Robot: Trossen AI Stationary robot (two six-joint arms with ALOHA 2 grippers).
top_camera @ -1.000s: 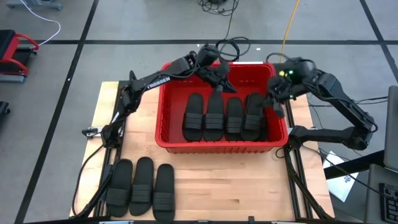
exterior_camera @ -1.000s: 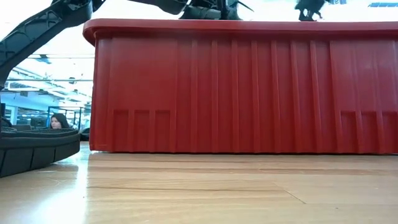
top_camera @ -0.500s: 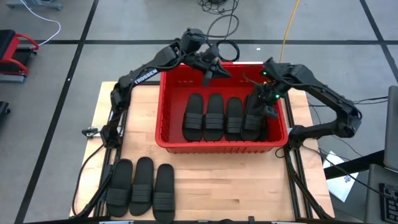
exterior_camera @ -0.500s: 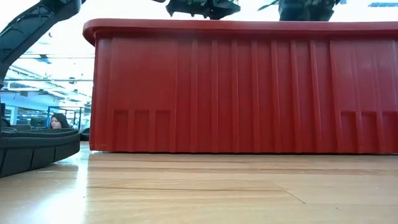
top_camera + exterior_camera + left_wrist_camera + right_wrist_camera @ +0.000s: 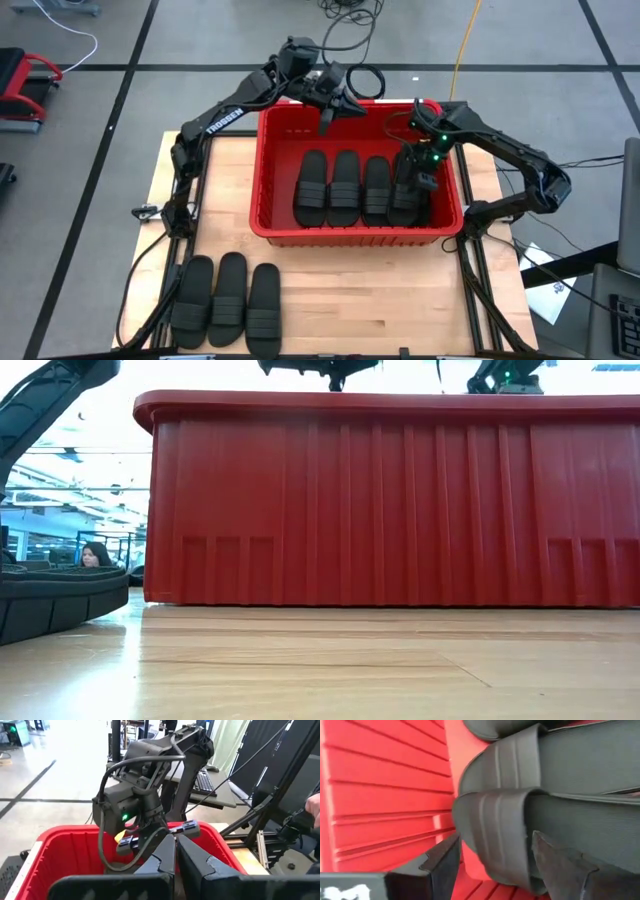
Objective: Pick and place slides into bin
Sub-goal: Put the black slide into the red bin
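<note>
The red bin (image 5: 262,170) stands mid-table and fills the low view (image 5: 400,500). Several black slides (image 5: 343,187) lie side by side on its floor. My right gripper (image 5: 424,182) is down inside the bin at its right wall, open. Its fingers stand on either side of the ribbed strap (image 5: 490,815) of the rightmost slide; I cannot tell if they touch it. Another slide (image 5: 500,760) lies right beside that one. My left gripper (image 5: 330,112) hangs shut and empty above the bin's far rim (image 5: 176,855). Three more slides (image 5: 228,298) lie on the table's near left.
The three loose slides lie in a row near the table's front left corner, one showing in the low view (image 5: 50,600). Bare wood lies between them and the bin. Cables trail on the floor beyond the far edge. A person (image 5: 97,553) sits in the room behind.
My right gripper has gone from the bin's right rim toward the table's left and near edge, and down into the bin over the rightmost slide. My left gripper has drawn back from over the bin's far part toward the far left, above the rim.
</note>
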